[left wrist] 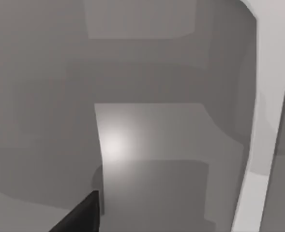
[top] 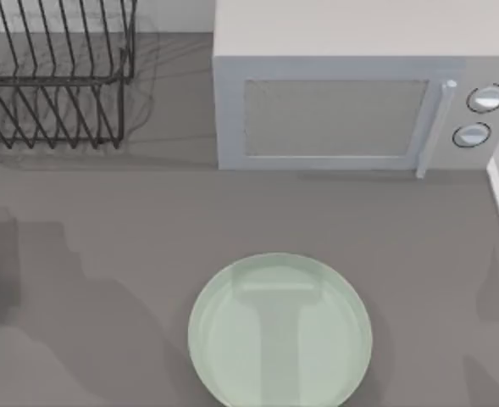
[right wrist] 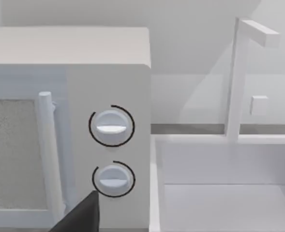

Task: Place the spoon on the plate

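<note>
- Plate (top: 232,339) sits at the near edge of the table (top: 105,254), a touch right of centre, flat and bare, nothing resting on it yet.
- Behind it stands the microwave (top: 334,119), door closed, well apart from the plate. The rack (top: 54,76) is off in the far left corner.
- Right gripper (right wrist: 82,215) is just a dark tip at the edge of its wrist view, looking at the microwave's two knobs (right wrist: 112,126) with the sink (right wrist: 229,203) and tap (right wrist: 236,77) beside them. So it's aimed at the right rear, not at the plate.
- Left gripper (left wrist: 82,215) is again one dark tip, over plain grey table crossed by shadows, with a pale edge along one side.
- Open or closed? Can't tell for either gripper. Nothing is seen held in either.
- The spoon is the big question. Where it lies I cannot tell, and so neither its long axis nor which arm is nearer.
- My read: the task hasn't started. No grasp yet, and the plate is waiting.
- The next move turns on finding the spoon first. Then close across the slim handle, not along it, and carry it to the plate with whichever arm has the shorter path.
- One risk: a thin handle lying flat leaves little to grip, so the descent must be square.
</note>
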Motion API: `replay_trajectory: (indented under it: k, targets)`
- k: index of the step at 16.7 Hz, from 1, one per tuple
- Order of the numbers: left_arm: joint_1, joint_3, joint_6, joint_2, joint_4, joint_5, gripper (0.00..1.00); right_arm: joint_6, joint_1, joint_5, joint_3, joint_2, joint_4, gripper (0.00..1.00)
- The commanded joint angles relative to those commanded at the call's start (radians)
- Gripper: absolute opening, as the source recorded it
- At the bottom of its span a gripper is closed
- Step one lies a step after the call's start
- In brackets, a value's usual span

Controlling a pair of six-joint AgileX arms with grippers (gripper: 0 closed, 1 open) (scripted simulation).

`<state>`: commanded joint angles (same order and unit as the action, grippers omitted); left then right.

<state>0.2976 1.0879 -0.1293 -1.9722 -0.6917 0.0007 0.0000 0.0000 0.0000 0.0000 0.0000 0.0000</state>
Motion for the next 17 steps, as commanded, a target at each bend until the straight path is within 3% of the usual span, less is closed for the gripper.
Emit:
replay_trajectory:
  k: [4, 5, 12, 17]
  targets:
    - [0.000, 0.000, 0.000, 0.000, 0.000, 0.000, 0.02, 0.000, 0.000, 0.000, 0.000, 0.000, 0.000, 1.00]
    - [0.000, 0.000, 0.000, 0.000, 0.000, 0.000, 0.00, 0.000, 0.000, 0.000, 0.000, 0.000, 0.000, 1.00]
    - [0.000, 0.000, 0.000, 0.000, 0.000, 0.000, 0.00, 0.000, 0.000, 0.000, 0.000, 0.000, 0.000, 1.00]
    - [0.000, 0.075, 0.001, 0.082, -0.112, 0.003, 0.00, 0.000, 0.000, 0.000, 0.000, 0.000, 0.000, 1.00]
